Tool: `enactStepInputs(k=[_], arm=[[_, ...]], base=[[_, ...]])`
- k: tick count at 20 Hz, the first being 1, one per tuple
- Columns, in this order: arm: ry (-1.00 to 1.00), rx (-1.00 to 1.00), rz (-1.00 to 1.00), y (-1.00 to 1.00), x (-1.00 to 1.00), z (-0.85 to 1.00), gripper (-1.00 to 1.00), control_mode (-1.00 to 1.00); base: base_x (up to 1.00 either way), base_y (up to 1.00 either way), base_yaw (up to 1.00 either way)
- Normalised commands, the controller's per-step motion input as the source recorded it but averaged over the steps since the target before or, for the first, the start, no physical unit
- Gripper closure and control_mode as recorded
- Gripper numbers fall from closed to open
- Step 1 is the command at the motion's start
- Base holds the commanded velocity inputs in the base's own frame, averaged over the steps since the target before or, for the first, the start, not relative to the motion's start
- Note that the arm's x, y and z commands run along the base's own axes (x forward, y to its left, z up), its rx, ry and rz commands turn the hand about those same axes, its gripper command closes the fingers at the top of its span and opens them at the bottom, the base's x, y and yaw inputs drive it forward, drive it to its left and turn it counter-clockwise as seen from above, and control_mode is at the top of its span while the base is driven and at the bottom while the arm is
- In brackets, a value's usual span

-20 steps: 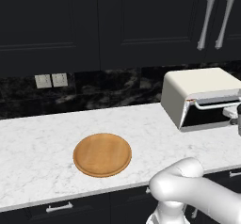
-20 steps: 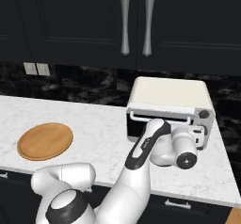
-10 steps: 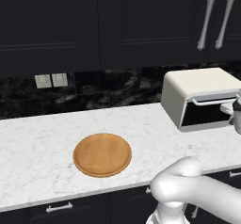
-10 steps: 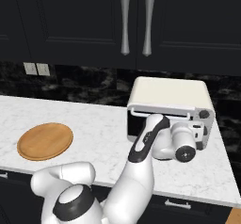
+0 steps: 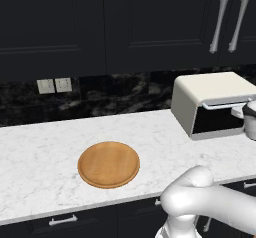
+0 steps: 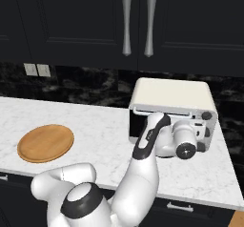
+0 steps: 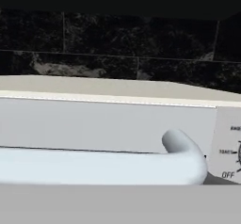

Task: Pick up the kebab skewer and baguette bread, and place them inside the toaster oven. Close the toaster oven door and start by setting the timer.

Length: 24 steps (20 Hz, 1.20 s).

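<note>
The cream-white toaster oven point(image 5: 212, 89) point(image 6: 171, 95) stands at the right end of the counter. Its dark glass door point(image 5: 217, 123) point(image 6: 135, 128) stands upright against the front, shut or very nearly so. The door's silver bar handle point(image 7: 94, 166) runs across the hand view close up, with the knob panel point(image 7: 229, 157) to its right. My gripper point(image 6: 193, 128) point(image 5: 250, 119) is pressed up to the oven's front at handle height. Its jaws stand wide open with nothing in them, and the fingertips are hidden. The kebab skewer and baguette bread are out of view.
A round wooden board point(image 5: 108, 164) point(image 6: 45, 142) lies on the white marble counter point(image 5: 45, 147) left of the oven. Dark wall cabinets hang above, with a black stone backsplash and wall sockets point(image 5: 54, 85) behind. My own arm point(image 6: 150, 140) crosses in front of the oven.
The oven door has swung up from ajar to upright against the oven, and my hand has followed it up and in toward the front.
</note>
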Motion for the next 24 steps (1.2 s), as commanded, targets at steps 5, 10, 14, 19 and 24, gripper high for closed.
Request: enactStepInputs(k=[5,10,14,19,24], arm=[[0.00,0.00,0.00,0.02,0.05,-0.02,-1.00,-1.00],[0.00,0.00,0.00,-0.10,-0.12,0.00,-1.00,-1.00],[0.00,0.00,0.00,-0.13,-0.22,-0.01,-1.00,-1.00],[0.00,0.00,0.00,-0.17,-0.26,-0.01,-1.00,-1.00],[0.00,0.00,0.00,-0.29,-0.29,-0.06,-1.00,-1.00]], base=[[0.00,0.00,0.00],[0.00,0.00,0.00],[0.00,0.00,0.00],[0.00,0.00,0.00],[0.00,0.00,0.00]])
